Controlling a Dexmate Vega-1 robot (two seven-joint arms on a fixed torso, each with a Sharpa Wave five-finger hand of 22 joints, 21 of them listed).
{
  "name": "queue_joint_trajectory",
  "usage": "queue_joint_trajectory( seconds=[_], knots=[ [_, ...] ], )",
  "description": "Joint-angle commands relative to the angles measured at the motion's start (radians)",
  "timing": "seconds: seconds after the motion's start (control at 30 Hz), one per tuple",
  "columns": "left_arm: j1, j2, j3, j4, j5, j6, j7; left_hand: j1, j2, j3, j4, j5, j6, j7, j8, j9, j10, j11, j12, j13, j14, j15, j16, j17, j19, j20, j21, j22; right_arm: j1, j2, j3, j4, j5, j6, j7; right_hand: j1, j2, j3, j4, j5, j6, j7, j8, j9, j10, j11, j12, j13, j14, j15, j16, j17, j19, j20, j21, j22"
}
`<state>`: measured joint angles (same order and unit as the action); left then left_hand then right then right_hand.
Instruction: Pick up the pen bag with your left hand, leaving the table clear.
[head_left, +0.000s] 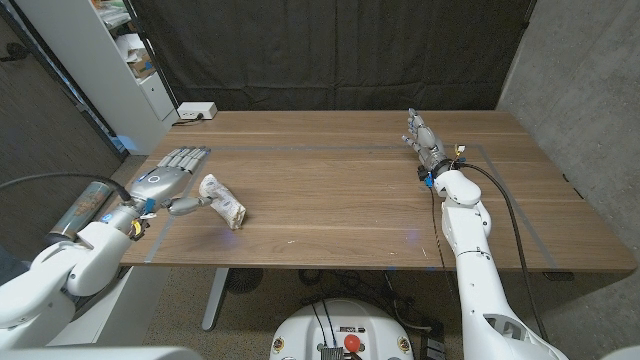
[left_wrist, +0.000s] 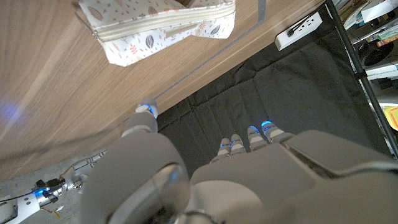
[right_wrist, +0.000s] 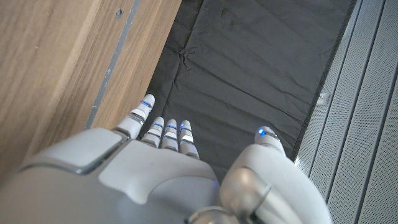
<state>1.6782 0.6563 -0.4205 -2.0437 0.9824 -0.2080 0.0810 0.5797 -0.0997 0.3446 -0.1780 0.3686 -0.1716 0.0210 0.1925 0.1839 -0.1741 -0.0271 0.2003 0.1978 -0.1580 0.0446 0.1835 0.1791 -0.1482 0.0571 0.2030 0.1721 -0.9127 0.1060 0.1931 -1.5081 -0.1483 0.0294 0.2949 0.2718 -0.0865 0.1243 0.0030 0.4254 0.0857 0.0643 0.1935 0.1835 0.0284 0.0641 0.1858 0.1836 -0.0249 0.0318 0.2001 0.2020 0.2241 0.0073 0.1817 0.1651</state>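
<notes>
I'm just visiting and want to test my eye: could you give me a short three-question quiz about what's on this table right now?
1. True or false: the left hand has already lifted the pen bag off the table.
2. Which item sits at the table's far edge, near the shelf? A) a white power strip B) a red mug C) a laptop
3. Fill in: the right hand holds ____.

Key: 1 false, the bag lies on the wood beside the hand's thumb; 2 A; 3 nothing, fingers extended.
</notes>
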Motion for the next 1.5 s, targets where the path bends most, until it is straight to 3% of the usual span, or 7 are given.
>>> queue_joint_trajectory(
  seconds=[0.03, 0.93, 1.5],
  knots=[
    [0.01, 0.055, 0.021, -0.034, 0.025, 0.027, -0.093, 0.019, 0.003, 0.01, 0.001, 0.003, -0.036, -0.002, 0.009, 0.003, -0.005, -0.006, 0.01, 0.003, -0.001, -0.004, 0.005, 0.003, 0.002, 0.007, -0.001, 0.003, -0.007, 0.0, 0.012, -0.008, 0.005, -0.004, -0.002, 0.004, 0.009, -0.004, 0.0, 0.005, 0.001, -0.008, 0.001, 0.004, 0.007, 0.006, 0.008, 0.003, 0.004, 0.005, 0.005, 0.003, -0.001, 0.006, 0.008, 0.005],
    [0.039, 0.053, 0.009, -0.075, 0.106, 0.072, -0.154, 0.067, -0.002, 0.012, 0.003, 0.007, -0.049, -0.003, 0.007, 0.003, -0.016, -0.008, 0.009, 0.004, -0.01, -0.001, 0.002, 0.003, -0.001, 0.015, -0.006, 0.004, -0.008, -0.006, 0.023, -0.01, 0.01, -0.013, 0.003, 0.004, 0.011, -0.008, 0.0, 0.006, -0.001, -0.006, 0.0, 0.004, 0.006, 0.006, 0.007, 0.003, 0.005, 0.008, 0.006, 0.004, -0.001, 0.008, 0.008, 0.005],
    [0.047, 0.116, 0.059, -0.073, 0.211, 0.1, -0.166, 0.091, -0.006, 0.011, 0.004, 0.009, -0.051, -0.005, 0.007, 0.003, -0.018, -0.01, 0.009, 0.004, -0.011, -0.003, 0.003, 0.003, 0.002, 0.015, -0.006, 0.004, -0.012, -0.007, 0.031, -0.015, 0.022, -0.009, 0.0, 0.005, 0.012, -0.01, 0.0, 0.007, -0.001, -0.006, 0.001, 0.004, 0.006, 0.005, 0.008, 0.003, 0.005, 0.008, 0.006, 0.004, 0.0, 0.007, 0.008, 0.005]
  ],
)
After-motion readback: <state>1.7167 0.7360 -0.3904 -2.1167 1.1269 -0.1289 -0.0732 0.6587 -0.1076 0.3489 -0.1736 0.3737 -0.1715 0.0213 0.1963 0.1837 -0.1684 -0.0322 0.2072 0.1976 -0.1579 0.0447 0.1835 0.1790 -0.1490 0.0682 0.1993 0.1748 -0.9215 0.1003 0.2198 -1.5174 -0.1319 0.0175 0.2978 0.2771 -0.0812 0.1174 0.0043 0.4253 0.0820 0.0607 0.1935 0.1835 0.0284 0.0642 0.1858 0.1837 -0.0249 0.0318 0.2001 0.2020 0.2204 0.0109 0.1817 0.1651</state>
